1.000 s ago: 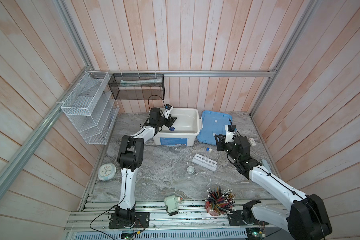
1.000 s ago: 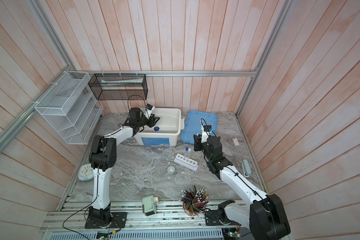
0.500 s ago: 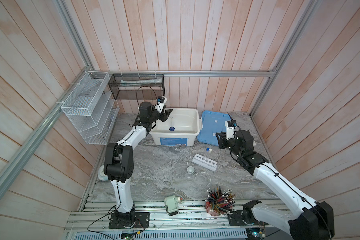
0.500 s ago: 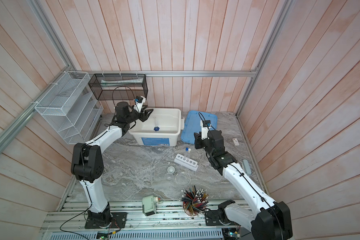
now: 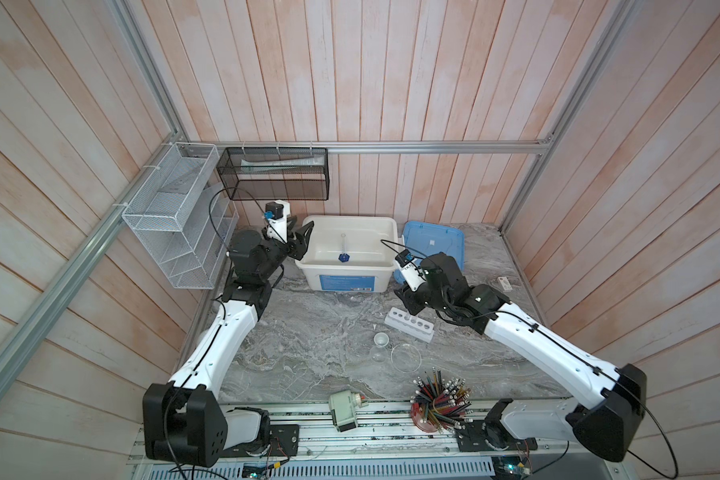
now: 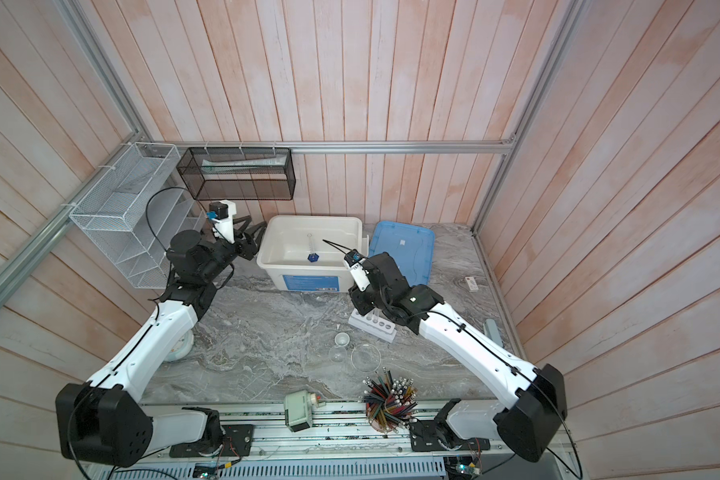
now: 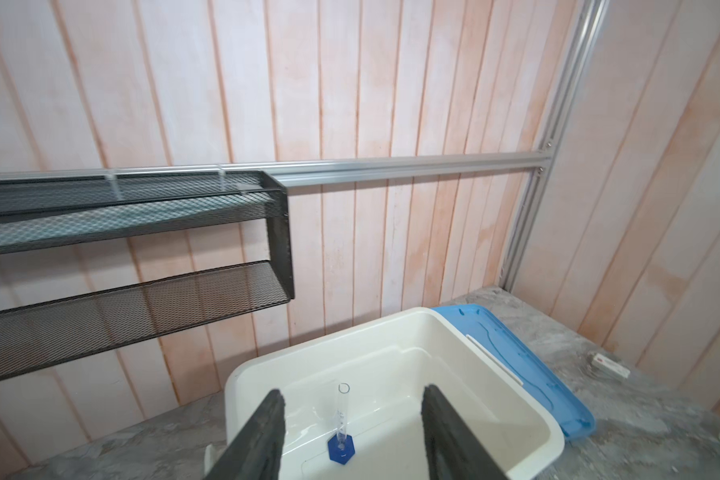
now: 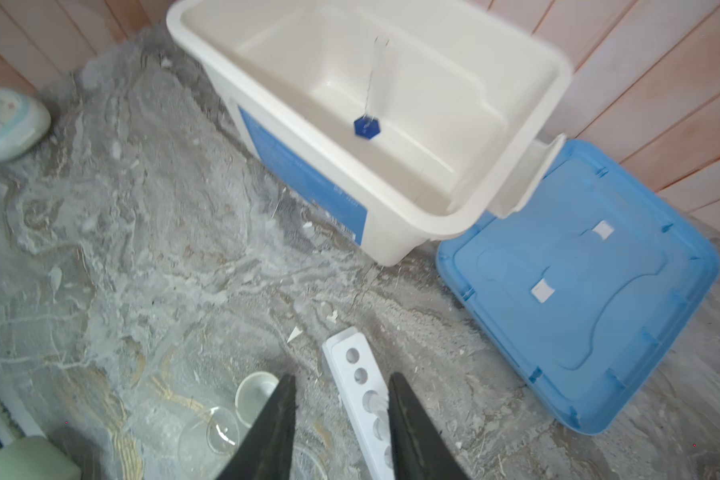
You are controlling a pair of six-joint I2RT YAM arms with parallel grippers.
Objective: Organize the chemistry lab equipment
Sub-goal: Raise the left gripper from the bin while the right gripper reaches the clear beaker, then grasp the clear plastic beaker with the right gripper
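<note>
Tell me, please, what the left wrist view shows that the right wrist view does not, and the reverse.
Only the left wrist view: the black mesh wall shelf and the aluminium rail along the wall. Only the right wrist view: the white six-hole rack, the tiny white cup and the clear round dishes. Both: the white plastic tub, the small blue-based clear cylinder standing upright inside it, the blue plastic lid beside it and the grey marbled tabletop.
</note>
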